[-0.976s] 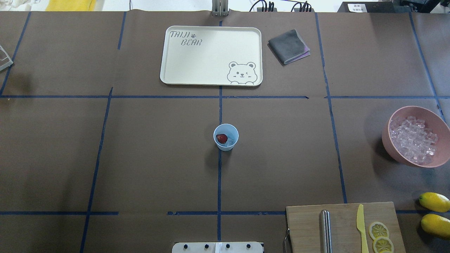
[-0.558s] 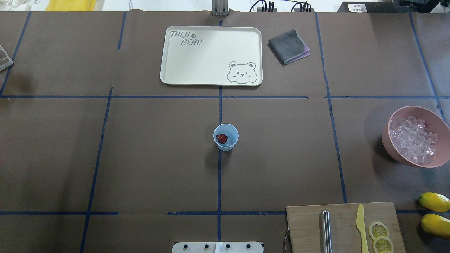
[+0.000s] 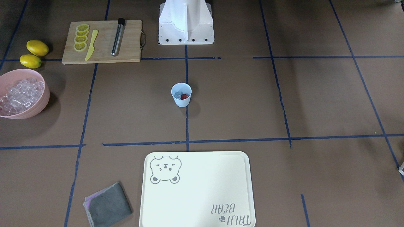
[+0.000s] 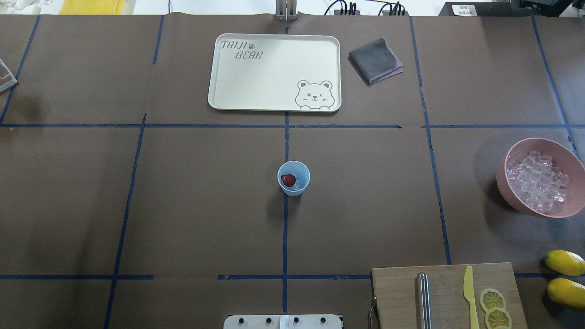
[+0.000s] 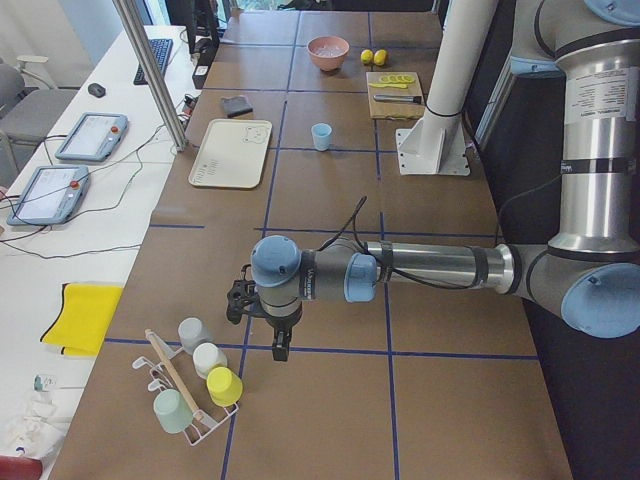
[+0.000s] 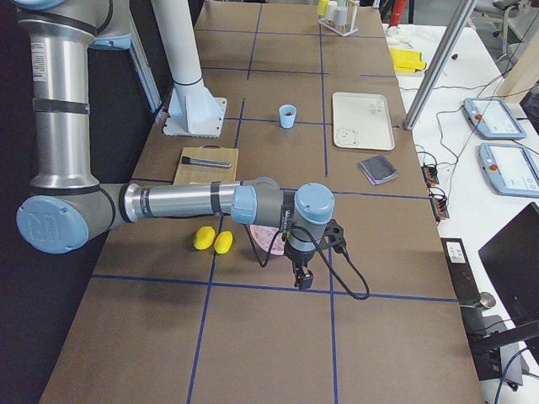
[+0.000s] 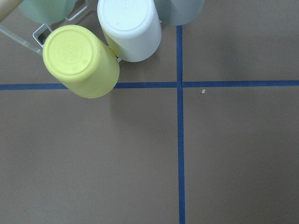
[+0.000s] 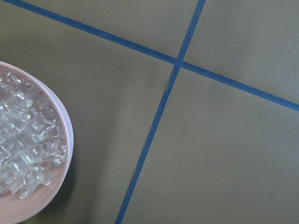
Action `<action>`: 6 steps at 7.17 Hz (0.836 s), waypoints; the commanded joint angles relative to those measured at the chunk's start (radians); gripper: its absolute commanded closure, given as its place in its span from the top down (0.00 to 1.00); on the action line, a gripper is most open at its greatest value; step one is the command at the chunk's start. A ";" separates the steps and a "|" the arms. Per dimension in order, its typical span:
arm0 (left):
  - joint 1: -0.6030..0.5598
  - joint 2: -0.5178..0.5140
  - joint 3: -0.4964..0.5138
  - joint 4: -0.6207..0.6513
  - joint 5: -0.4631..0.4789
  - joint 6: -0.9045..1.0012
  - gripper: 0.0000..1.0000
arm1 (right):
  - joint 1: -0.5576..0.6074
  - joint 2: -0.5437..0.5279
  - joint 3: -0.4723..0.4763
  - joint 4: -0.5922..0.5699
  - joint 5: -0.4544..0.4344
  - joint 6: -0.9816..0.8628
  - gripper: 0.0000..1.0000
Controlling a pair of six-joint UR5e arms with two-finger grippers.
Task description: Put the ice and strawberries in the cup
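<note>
The pale-blue cup (image 4: 293,188) stands upright at the table's middle, also in the front view (image 3: 181,101). Inside it lie a dark-red strawberry (image 4: 288,180) and a clear ice cube (image 4: 299,184). More ice (image 4: 537,180) fills the pink bowl (image 4: 511,195) at the right edge. My left gripper (image 5: 281,350) shows only in the exterior left view, far from the cup and beside a cup rack; I cannot tell its state. My right gripper (image 6: 301,280) shows only in the exterior right view, just past the pink bowl; I cannot tell its state.
A cream bear tray (image 4: 274,36) and a grey folded cloth (image 4: 374,59) lie at the far side. A cutting board (image 4: 448,292) with a metal tube, yellow knife and lemon slices sits near right, two lemons (image 4: 564,262) beside it. Upturned cups (image 7: 79,60) hang on the rack.
</note>
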 commanded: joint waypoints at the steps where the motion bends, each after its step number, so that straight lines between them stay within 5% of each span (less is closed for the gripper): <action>1: 0.000 -0.007 -0.006 0.071 -0.037 0.018 1.00 | 0.000 0.001 -0.003 0.000 0.014 0.001 1.00; 6: 0.001 -0.012 -0.006 0.071 -0.029 0.024 1.00 | 0.000 0.004 -0.015 0.000 0.028 0.001 1.00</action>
